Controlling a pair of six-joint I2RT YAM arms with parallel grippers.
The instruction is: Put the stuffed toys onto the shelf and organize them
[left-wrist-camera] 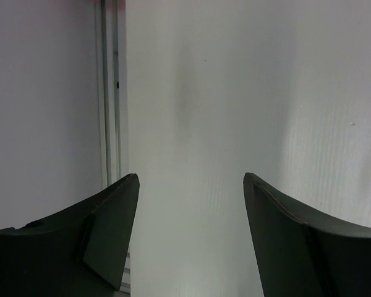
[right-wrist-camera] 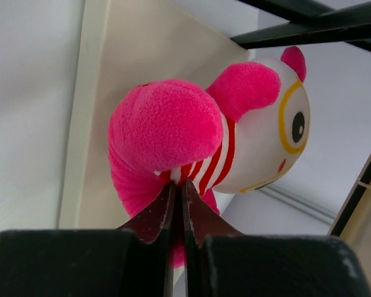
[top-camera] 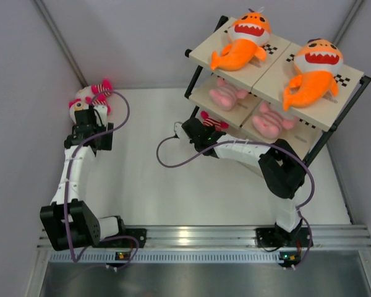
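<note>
The shelf [top-camera: 269,67] stands at the back right. Two orange sharks [top-camera: 245,38] [top-camera: 311,73] lie on its top boards. Two pale pink dolls [top-camera: 226,94] [top-camera: 268,122] lie on the tier below. My right gripper [top-camera: 202,128] [right-wrist-camera: 179,185] is at the shelf's left end, shut on the striped body of a white-faced doll [right-wrist-camera: 235,142] [top-camera: 214,122]. Two more striped dolls lie at the far left by the wall. My left gripper [top-camera: 82,112] [left-wrist-camera: 191,179] hangs just in front of them, open, with nothing between its fingers.
White walls close in the table on the left and at the back, with a metal corner post [top-camera: 59,40] behind the left dolls. The right arm's cable [top-camera: 173,164] loops over the table's middle. A black shelf tube [right-wrist-camera: 309,28] runs just above the held doll.
</note>
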